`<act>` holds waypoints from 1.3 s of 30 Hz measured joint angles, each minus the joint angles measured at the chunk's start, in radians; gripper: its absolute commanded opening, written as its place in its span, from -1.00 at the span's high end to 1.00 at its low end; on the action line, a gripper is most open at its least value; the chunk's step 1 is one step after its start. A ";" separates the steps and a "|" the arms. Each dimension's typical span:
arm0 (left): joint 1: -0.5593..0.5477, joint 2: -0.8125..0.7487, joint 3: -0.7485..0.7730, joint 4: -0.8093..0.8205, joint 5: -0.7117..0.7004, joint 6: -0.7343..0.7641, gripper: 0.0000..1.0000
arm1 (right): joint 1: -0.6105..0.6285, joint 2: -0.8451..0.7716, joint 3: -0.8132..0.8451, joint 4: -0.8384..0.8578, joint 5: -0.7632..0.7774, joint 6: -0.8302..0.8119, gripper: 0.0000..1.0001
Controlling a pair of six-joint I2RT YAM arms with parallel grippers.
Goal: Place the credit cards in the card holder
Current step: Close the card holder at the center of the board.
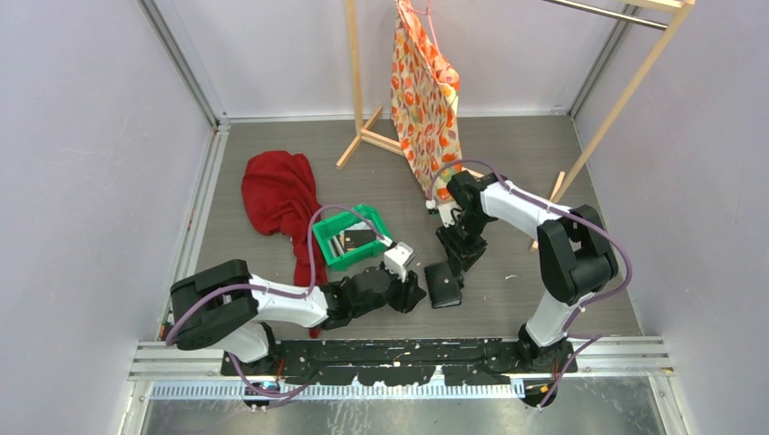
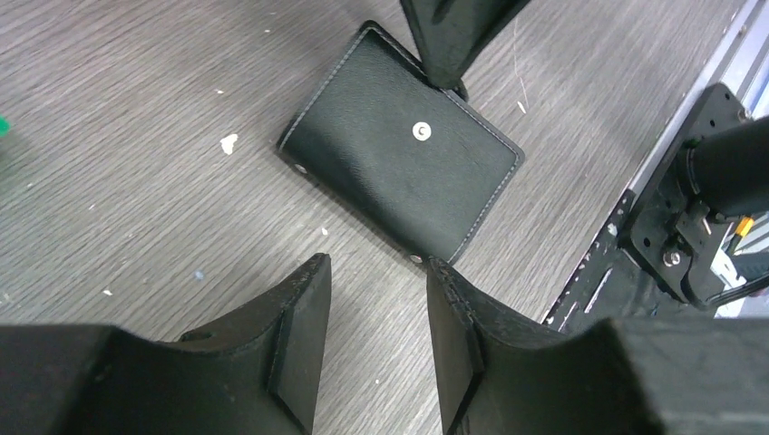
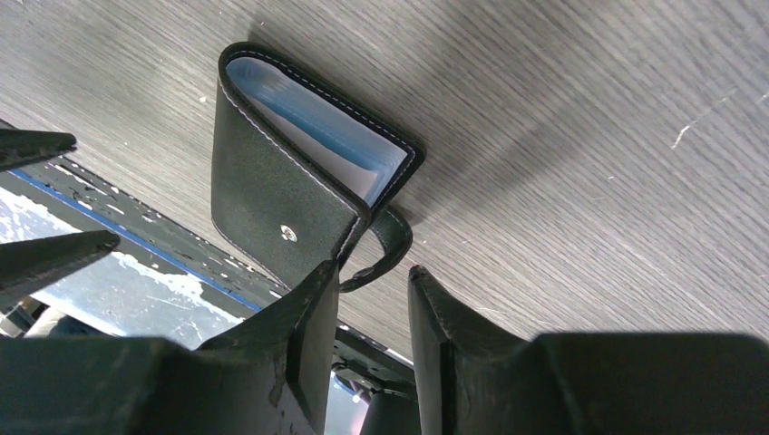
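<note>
**A:** The left gripper [image 2: 375, 265] is hovering low, jaws parted and holding nothing, with its fingertips just short of the card holder's [image 2: 399, 154] near corner.

**B:** Behind it, left of the tabletop's [image 2: 136, 136] middle, the green tray [image 1: 347, 260] is sitting with the credit cards [image 1: 349, 241] lying inside. They're too small to tell apart.

**A:** The card holder is lying folded close to the tabletop's near edge, about midway along. Its snap stud [image 2: 422, 131] is facing up.

**B:** Its tab [image 3: 392, 243] is curling free, unsnapped, and pale blue lining [image 3: 317, 127] is showing at the open end.

**A:** The right gripper [image 3: 372, 270] is poised at the holder's far edge, jaws slightly apart and gripping nothing. One finger [image 2: 453, 36] is sitting right beside that tab.
</note>
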 measured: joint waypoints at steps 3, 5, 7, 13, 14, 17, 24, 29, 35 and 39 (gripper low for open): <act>-0.021 0.019 0.008 0.014 -0.005 0.045 0.10 | 0.010 0.000 0.000 -0.005 0.000 -0.002 0.18; -0.030 0.039 0.012 0.028 -0.008 0.072 0.10 | 0.019 0.000 0.000 -0.010 0.006 -0.003 0.18; -0.034 0.054 0.013 0.035 -0.008 0.084 0.10 | 0.030 0.000 0.000 -0.011 0.016 -0.004 0.19; -0.039 0.069 0.013 0.050 -0.015 0.106 0.10 | 0.049 0.000 0.000 -0.019 0.042 -0.006 0.43; -0.039 0.069 0.013 0.053 -0.015 0.106 0.10 | 0.050 0.000 0.000 -0.021 0.043 -0.006 0.50; -0.040 0.070 0.016 0.057 -0.015 0.111 0.10 | 0.050 0.000 0.000 -0.027 0.043 -0.008 0.73; -0.058 0.082 0.020 0.058 -0.018 0.186 0.06 | 0.050 -0.001 0.000 -0.035 0.043 -0.028 0.98; -0.064 0.105 0.022 0.089 -0.022 0.241 0.04 | 0.050 -0.020 0.000 -0.038 0.041 -0.062 0.98; -0.038 0.114 0.040 0.103 -0.035 0.144 0.09 | 0.050 -0.069 0.039 -0.038 0.032 -0.113 0.98; 0.029 0.125 0.121 0.039 -0.006 0.022 0.32 | 0.050 -0.070 0.068 -0.018 0.013 -0.130 0.98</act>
